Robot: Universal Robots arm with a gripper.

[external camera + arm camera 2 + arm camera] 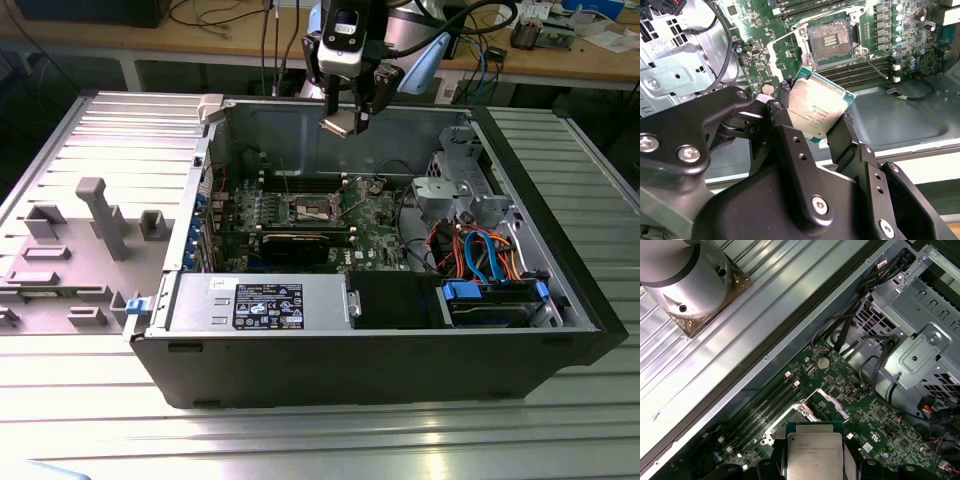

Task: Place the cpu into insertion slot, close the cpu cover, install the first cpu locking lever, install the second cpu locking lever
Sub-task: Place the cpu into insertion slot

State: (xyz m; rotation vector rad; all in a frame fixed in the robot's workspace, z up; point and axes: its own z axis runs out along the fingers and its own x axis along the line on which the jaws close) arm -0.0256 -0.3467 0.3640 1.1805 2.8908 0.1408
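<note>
My gripper (pixel 341 118) hangs above the open computer case, shut on the cpu (pixel 818 106), a silver-topped square chip with a green rim. A black finger (pixel 782 117) presses on each of two opposite edges. The cpu (pixel 814 454) is tilted and well clear of the board. Below it on the green motherboard lies the insertion slot (pixel 832 41), its tan-gold contact field bare inside a dark frame. In the exterior view the insertion slot (pixel 312 208) sits mid-board, below and slightly to the left of the gripper. The cpu cover (pixel 831 402) stands swung open beside the socket.
The black case (pixel 360 370) lies on its side on a ribbed metal table (pixel 560 440). A power supply with a label (pixel 268 305) sits at its front left. A silver drive cage (pixel 455 190) and coloured cables (pixel 480 255) crowd the exterior view's right. Grey fixtures (pixel 100 215) stand on the exterior view's left.
</note>
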